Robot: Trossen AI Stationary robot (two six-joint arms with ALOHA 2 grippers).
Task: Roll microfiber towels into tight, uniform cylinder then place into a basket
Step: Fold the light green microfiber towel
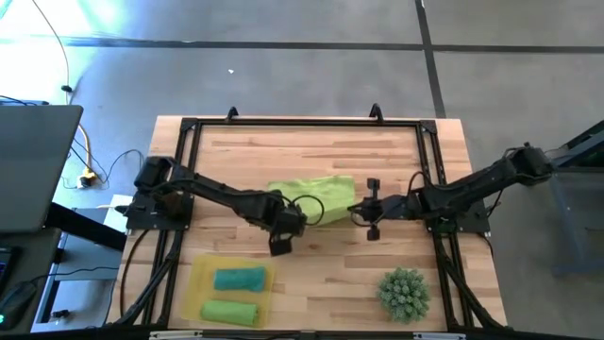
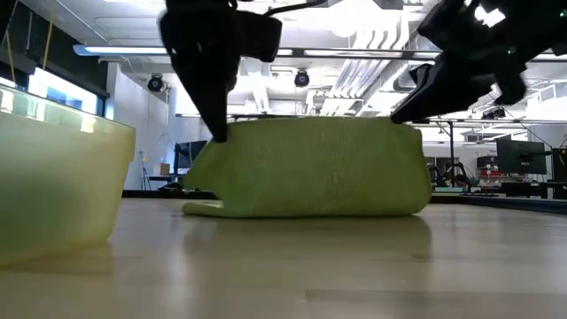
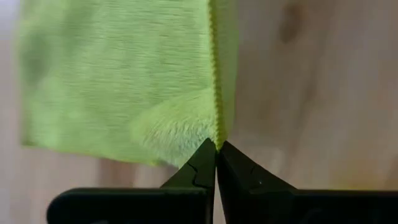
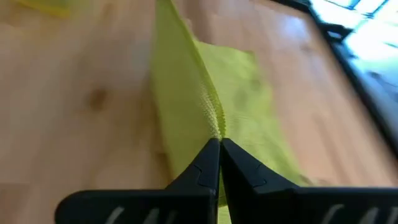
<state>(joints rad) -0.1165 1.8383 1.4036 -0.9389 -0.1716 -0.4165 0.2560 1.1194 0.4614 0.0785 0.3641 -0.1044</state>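
A lime-green microfiber towel (image 1: 313, 198) lies at the table's middle, its near edge raised between my two grippers and its lower part (image 2: 266, 209) on the wood. My left gripper (image 1: 294, 219) is shut on the towel's left near corner. My right gripper (image 1: 357, 210) is shut on its right near corner. The yellow basket (image 1: 203, 283) sits at the near left with a rolled teal towel (image 1: 239, 279) and a rolled green towel (image 1: 229, 311) lying in it. My left gripper pinches the towel's hemmed edge at a corner (image 3: 216, 138) between its two fingertips. That corner is lifted, and the cloth hangs from it down to the table. My right gripper pinches the towel's hemmed edge at the other near corner (image 4: 216, 132) between its two fingertips. The edge is lifted clear and runs away from the fingers toward my left gripper.
A spiky green ball-shaped plant (image 1: 404, 293) stands at the near right. A black frame (image 1: 283, 123) borders the tabletop. The basket's wall (image 2: 53, 186) shows close at the left of the low view.
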